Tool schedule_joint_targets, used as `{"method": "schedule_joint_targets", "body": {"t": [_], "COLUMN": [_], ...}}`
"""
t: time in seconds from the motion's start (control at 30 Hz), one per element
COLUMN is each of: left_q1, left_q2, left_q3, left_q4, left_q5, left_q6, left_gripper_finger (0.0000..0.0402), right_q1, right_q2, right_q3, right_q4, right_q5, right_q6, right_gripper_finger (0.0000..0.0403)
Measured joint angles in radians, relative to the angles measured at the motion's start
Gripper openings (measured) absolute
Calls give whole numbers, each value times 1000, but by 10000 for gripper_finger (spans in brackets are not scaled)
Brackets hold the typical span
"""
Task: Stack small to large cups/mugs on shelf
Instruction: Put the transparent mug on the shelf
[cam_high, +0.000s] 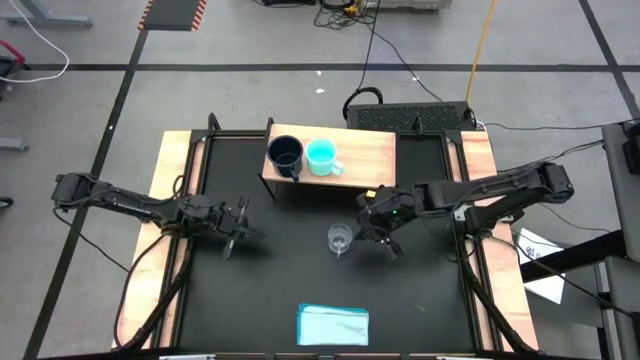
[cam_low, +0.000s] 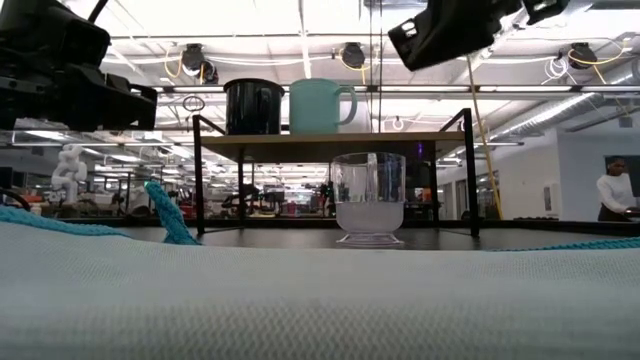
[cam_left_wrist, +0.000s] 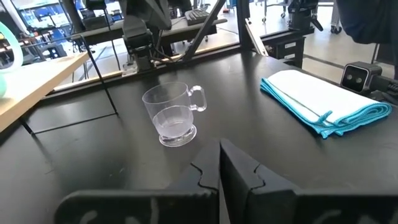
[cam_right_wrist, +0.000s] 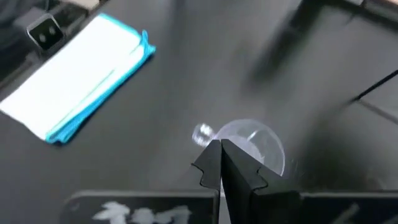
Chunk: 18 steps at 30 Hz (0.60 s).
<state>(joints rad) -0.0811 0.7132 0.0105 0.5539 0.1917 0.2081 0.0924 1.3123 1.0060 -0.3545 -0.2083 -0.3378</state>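
Note:
On the light-wood shelf (cam_high: 365, 150) at the table's far side, a dark navy mug (cam_high: 285, 155) and a turquoise mug (cam_high: 321, 157) stand upright side by side on their bases. A small clear glass cup (cam_high: 340, 238) stands upright on the black table in front of the shelf. My right gripper (cam_right_wrist: 221, 144) is shut and hovers well above the cup, slightly to its right, pointing slantwise down; nothing is between its fingers. My left gripper (cam_left_wrist: 219, 149) is shut, held low over the table's left part, pointing toward the cup (cam_left_wrist: 171, 115) from a distance.
A folded white cloth with a light blue edge (cam_high: 333, 325) lies at the table's near edge, close in front of the low camera. Wooden strips (cam_high: 172, 170) edge the table left and right. The shelf's thin dark legs (cam_low: 197, 175) stand behind the cup.

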Motion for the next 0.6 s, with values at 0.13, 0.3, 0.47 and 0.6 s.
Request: {"method": "schedule_joint_targets", "body": {"t": [0.13,0.3,0.47,0.6], "left_q1": [0,0,0,0], "left_q2": [0,0,0,0], "left_q3": [0,0,0,0], "left_q4": [9,25,24,25], "left_q5": [0,0,0,0], "left_q6": [-1,-11,-13,-20], "left_gripper_finger": [3,15,4,8], "right_q1": [-1,-1,-1,-1], "right_q2": [41,90,128,158], "right_q3": [19,20,20,20], "right_q4": [-43,-30,-12,17], "right_q5": [-1,3,64,78], "right_q6": [-29,-44,-23,-20], "right_gripper_finger": [0,0,0,8]}}
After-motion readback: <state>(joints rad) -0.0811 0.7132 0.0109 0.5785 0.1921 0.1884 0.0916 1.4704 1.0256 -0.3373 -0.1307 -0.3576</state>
